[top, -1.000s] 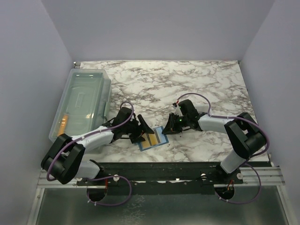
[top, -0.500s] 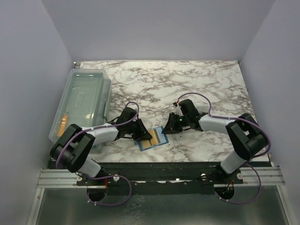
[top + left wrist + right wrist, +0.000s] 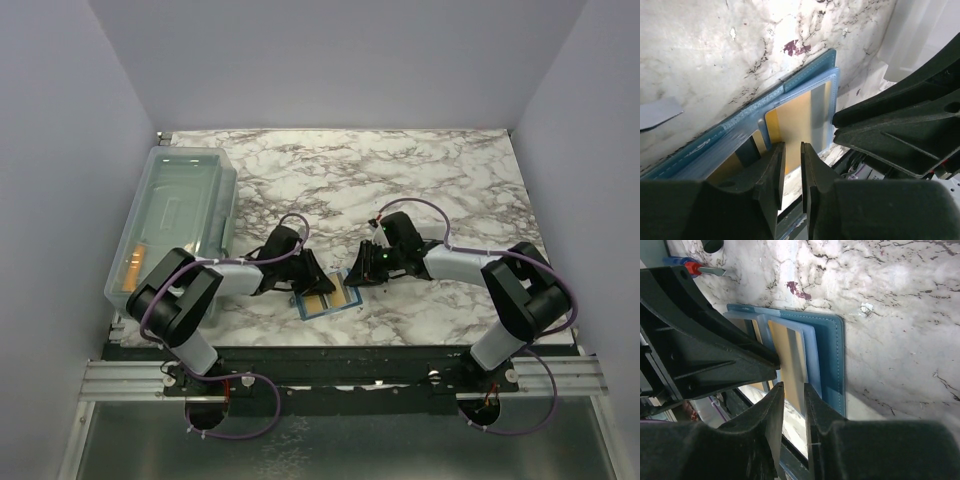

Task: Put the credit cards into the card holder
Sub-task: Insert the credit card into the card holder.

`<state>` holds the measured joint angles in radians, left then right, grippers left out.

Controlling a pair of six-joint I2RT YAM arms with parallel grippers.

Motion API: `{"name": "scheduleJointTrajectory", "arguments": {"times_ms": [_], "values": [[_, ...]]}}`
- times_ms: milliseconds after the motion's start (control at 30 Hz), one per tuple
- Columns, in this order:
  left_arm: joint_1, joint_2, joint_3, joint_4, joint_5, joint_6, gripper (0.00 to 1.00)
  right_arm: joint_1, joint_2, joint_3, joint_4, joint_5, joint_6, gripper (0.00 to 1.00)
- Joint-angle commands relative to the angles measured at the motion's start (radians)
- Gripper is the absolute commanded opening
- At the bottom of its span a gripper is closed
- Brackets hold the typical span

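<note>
The teal-blue card holder (image 3: 305,310) lies open and flat near the table's front edge. A golden credit card (image 3: 795,115) sits in its clear inner pocket, and a second golden card (image 3: 722,170) shows in the other half. My left gripper (image 3: 312,283) points down over the holder's left half. Its jaws (image 3: 792,152) stand a narrow gap apart with nothing between them, just above the card's near edge. My right gripper (image 3: 352,275) is at the holder's right side. Its tips (image 3: 794,390) are slightly apart over the card (image 3: 787,350) and pocket edge of the holder (image 3: 832,355).
A large clear plastic bin (image 3: 175,225) stands at the left with an orange item (image 3: 133,265) inside. The black mounting rail (image 3: 330,360) runs just below the table's front edge, close to the holder. The two grippers nearly touch over the holder.
The left gripper swung right onto the holder and its jaws closed from wide to a narrow gap. The right gripper stayed put and its jaws parted a little.
</note>
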<state>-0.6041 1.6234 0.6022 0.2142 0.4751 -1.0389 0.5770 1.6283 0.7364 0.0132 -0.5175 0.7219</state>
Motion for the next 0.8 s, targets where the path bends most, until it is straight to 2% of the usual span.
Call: {"name": "scheduleJointTrajectory", "arguments": {"times_ms": [0,100,267,500,767], "values": [[-0.008,-0.062,-0.019,-0.027,-0.036,0.033,0.29,0.008,-0.033,0.004,-0.005,0.002,0.004,0.27],[-0.008,-0.142,-0.032,-0.091,-0.047,0.055,0.37,0.008,-0.041,-0.005,-0.005,0.003,0.007,0.29],[-0.008,-0.185,-0.049,-0.129,-0.059,0.061,0.36,0.009,-0.049,-0.016,-0.005,0.008,0.008,0.32],[-0.008,-0.075,-0.027,-0.092,-0.056,0.067,0.25,0.008,-0.043,-0.030,0.003,0.009,0.016,0.34],[-0.008,0.018,-0.038,-0.044,-0.052,0.070,0.22,0.010,-0.011,-0.034,0.019,0.001,0.017,0.38]]}}
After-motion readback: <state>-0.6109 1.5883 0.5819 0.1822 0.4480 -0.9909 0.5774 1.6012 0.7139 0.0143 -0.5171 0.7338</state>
